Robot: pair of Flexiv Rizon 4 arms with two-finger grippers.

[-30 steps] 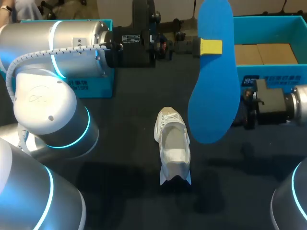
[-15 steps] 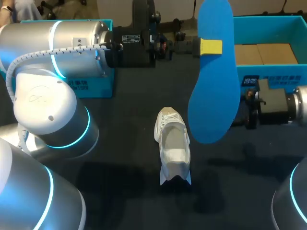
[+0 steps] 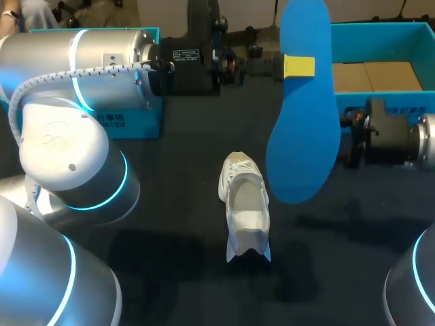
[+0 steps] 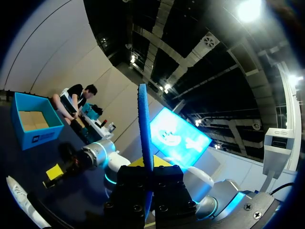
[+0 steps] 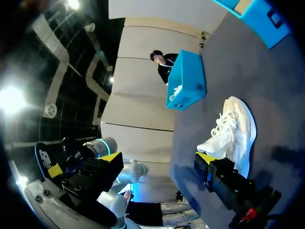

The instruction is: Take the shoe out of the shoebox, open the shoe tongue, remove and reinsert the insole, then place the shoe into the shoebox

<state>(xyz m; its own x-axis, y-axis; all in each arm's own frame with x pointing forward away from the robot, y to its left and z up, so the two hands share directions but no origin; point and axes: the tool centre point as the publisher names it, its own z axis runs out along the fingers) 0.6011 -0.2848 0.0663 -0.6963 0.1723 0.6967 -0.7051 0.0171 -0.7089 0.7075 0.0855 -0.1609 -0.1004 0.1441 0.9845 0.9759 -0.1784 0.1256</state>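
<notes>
Our left gripper [image 3: 298, 66] is clenched on the blue insole [image 3: 304, 136] and holds it in the air, clear of the surface [image 3: 170, 224]. The white shoe [image 3: 245, 204] stands on its sole at the surface's middle. The shoebox [image 3: 380, 28] sits at the far right corner. Our right gripper [image 5: 158, 160] hangs near the right edge, released, with its fingers spread wide and nothing between them.

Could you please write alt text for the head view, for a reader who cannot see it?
The left gripper holds a blue insole up above a dark table, wide end down. A white shoe sits below it, the right gripper is close beside the insole, and a blue shoebox stands behind.
</notes>
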